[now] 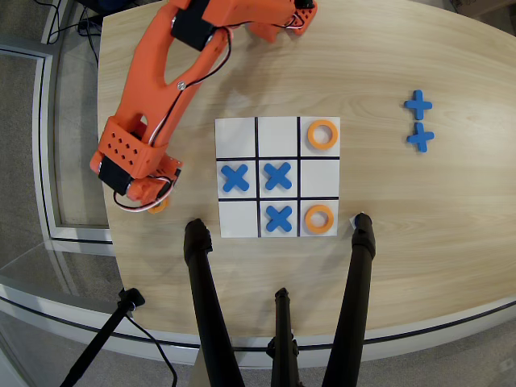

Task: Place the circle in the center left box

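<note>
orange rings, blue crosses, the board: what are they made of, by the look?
Orange rings: probably matte plastic, maybe 3D-printed; uniform colour, no glare. Blue crosses: same look, solid matte blue. Board: flat white sheet with black ruled lines, paper or thin card; cannot tell which.

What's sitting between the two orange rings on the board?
In the overhead view, one bare white square lies between the top ring and the bottom ring; no piece there.
</note>
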Robot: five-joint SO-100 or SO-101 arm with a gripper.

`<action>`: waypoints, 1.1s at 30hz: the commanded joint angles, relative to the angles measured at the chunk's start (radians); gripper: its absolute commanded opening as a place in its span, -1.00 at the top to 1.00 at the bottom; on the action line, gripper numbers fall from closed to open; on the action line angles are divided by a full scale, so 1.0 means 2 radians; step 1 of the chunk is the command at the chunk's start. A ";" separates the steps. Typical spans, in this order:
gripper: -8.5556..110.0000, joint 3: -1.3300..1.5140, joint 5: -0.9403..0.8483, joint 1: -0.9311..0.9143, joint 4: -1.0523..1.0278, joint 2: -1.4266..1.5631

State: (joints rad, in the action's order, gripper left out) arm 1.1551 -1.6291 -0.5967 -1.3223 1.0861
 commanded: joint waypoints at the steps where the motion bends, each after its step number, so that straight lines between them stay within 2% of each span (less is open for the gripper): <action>1: 0.86 -0.024 0.030 0.025 -0.008 0.055; 10: 0.86 -0.015 0.110 0.146 -0.066 0.209; 18: 0.86 0.127 0.195 0.316 -0.078 0.368; 22: 0.86 0.141 0.189 0.304 -0.064 0.370; 28: 0.86 0.186 0.155 0.228 0.035 0.351; 33: 0.86 0.199 0.119 0.174 0.041 0.325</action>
State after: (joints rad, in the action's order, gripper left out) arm 1.5524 -1.3560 -0.1963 -1.2548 1.7441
